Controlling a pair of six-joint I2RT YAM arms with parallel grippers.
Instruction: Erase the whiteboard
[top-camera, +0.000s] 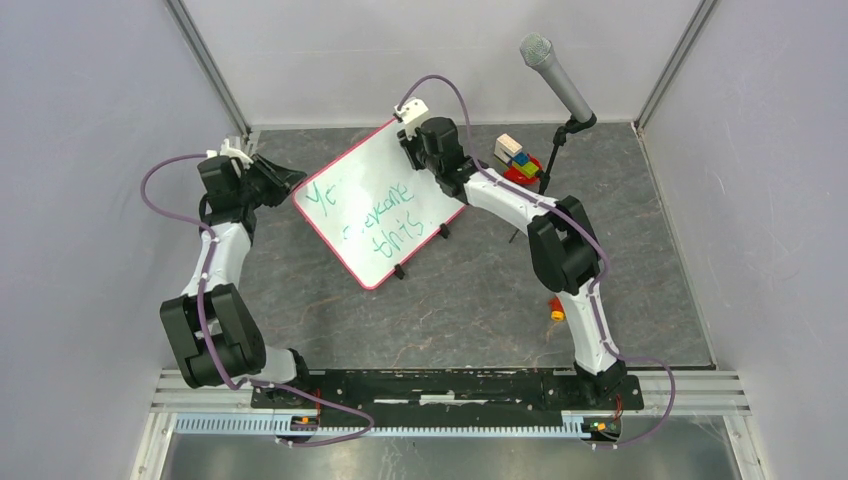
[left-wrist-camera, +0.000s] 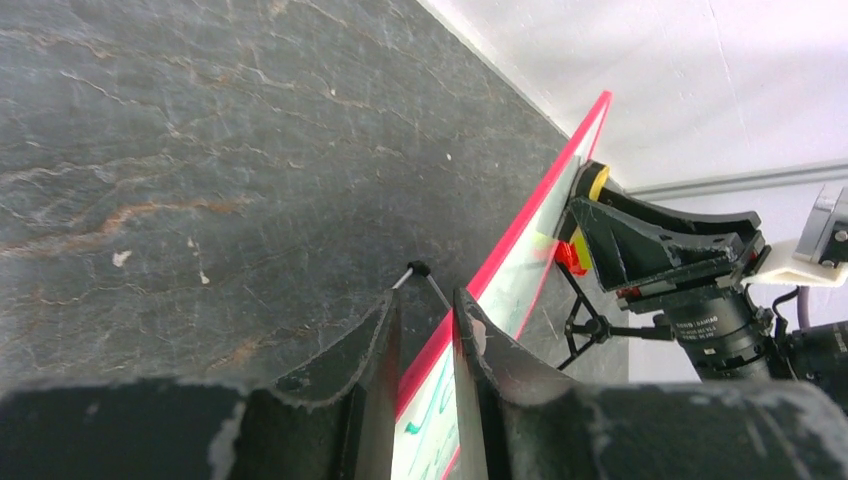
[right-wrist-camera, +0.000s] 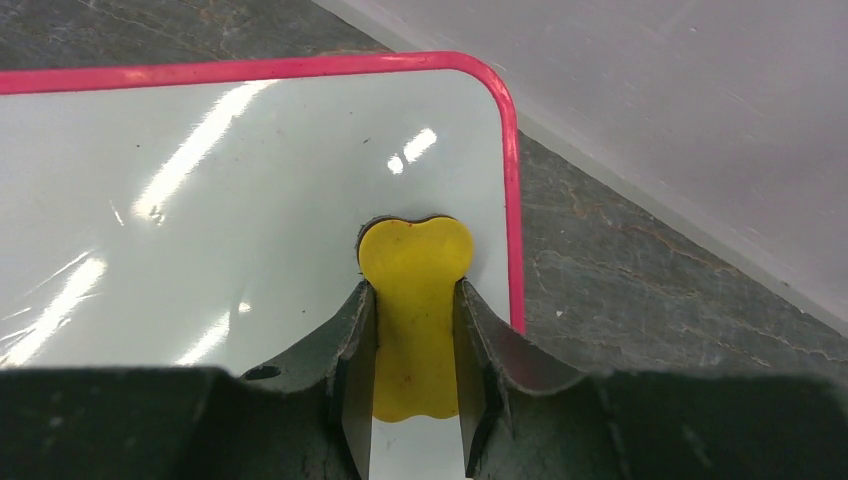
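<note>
The whiteboard (top-camera: 375, 200) has a red-pink frame and green handwriting and lies at an angle on the dark table. My left gripper (top-camera: 283, 183) is at its left corner. In the left wrist view its jaws (left-wrist-camera: 425, 320) are part open over the board's red edge (left-wrist-camera: 520, 225). My right gripper (top-camera: 420, 150) is at the board's far corner. In the right wrist view it (right-wrist-camera: 415, 300) is shut on a yellow bone-shaped eraser (right-wrist-camera: 415, 265), which rests on the white surface (right-wrist-camera: 250, 180) close to the rounded corner. The writing under the right arm is partly hidden.
A microphone (top-camera: 553, 72) on a black stand rises at the back right. Coloured toy blocks (top-camera: 515, 158) sit beside the stand. A small orange object (top-camera: 556, 310) lies near the right arm's base. Walls close in the table on three sides.
</note>
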